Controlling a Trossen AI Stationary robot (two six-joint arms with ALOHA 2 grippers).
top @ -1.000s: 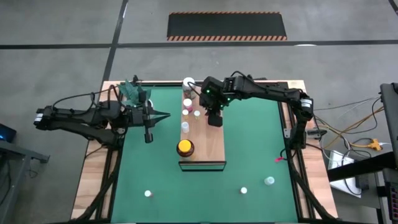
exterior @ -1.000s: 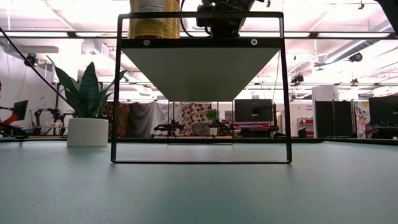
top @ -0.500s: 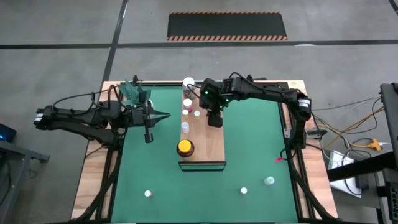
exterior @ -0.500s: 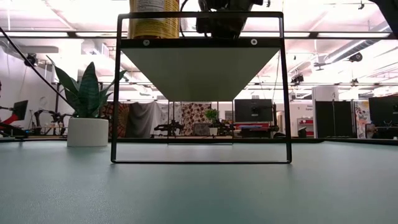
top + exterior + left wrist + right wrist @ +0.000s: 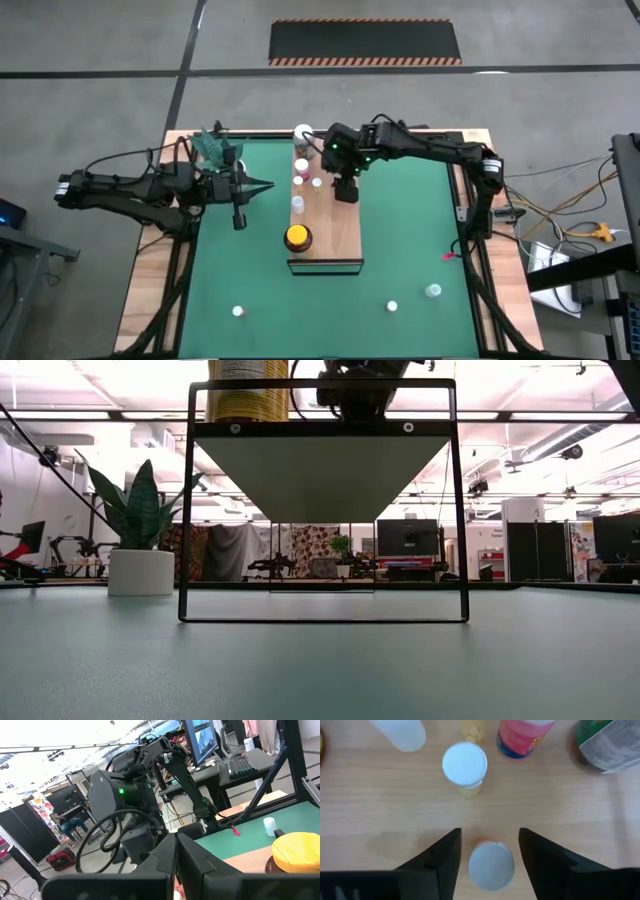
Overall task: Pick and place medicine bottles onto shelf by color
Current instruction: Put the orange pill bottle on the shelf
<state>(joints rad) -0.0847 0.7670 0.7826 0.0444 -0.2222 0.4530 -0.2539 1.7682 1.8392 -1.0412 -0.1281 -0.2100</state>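
Note:
The shelf (image 5: 335, 225) is a long wooden board on a black frame in the middle of the green mat. On it stand a yellow-lidded amber jar (image 5: 297, 237) and several small medicine bottles (image 5: 297, 203). My right gripper (image 5: 345, 190) hangs over the shelf's far half, pointing steeply down. In the right wrist view it (image 5: 489, 840) is open. One finger stands on each side of a small pale-capped bottle (image 5: 491, 866) that stands upright on the board, with a narrow gap on both sides. My left gripper (image 5: 262, 184) waits shut and level, left of the shelf.
Beyond my right gripper stand a white-capped bottle (image 5: 465, 764), a pink bottle (image 5: 522, 737) and a green-labelled jar (image 5: 607, 745). Three small bottles (image 5: 238, 311) (image 5: 392, 306) (image 5: 433, 291) stand on the mat near the front. A potted plant (image 5: 215, 148) is at the far left.
My right gripper has opened over the shelf; in the low view its dark outline above the board looks much the same. The arm has kept its place.

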